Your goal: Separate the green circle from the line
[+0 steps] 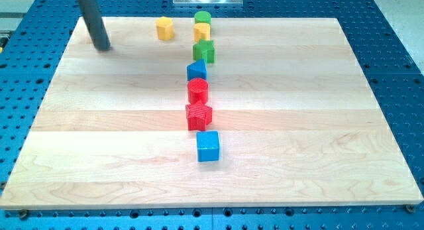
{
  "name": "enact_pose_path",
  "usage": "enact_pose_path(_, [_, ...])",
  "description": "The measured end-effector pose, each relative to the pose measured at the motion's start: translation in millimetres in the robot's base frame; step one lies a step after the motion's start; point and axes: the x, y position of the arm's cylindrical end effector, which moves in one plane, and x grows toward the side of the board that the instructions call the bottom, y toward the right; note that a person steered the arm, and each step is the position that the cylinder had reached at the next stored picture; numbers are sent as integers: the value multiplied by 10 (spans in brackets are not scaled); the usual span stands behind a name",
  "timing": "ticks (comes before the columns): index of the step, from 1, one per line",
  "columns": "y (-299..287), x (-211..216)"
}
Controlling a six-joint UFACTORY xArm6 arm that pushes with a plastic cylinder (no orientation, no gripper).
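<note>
Wooden board [99, 157]: green circle [203, 18] well right of tool tip [104, 48].

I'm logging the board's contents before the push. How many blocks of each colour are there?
Green: 2, the green circle and the green star
Yellow: 2
Blue: 2
Red: 2
Total: 8

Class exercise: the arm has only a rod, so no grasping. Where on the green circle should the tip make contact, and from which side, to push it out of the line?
There is no pincer, so push instead. The green circle heads the line at the view's top, touching the yellow block below it. My tip sits far off at the view's left. Probably best: contact its left side wall and push toward the view's right, where the board is bare.
</note>
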Motion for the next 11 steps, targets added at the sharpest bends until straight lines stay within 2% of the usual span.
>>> enact_pose_path(1, [432, -443])
enact_pose_path(2, [1094, -677])
enact_pose_path(5, [2257, -671])
enact_pose_path(6, [2692, -495])
enact_pose_path(8, [3427, -667])
enact_pose_path(10, [2925, -49])
enact_pose_path(11, [2839, -245])
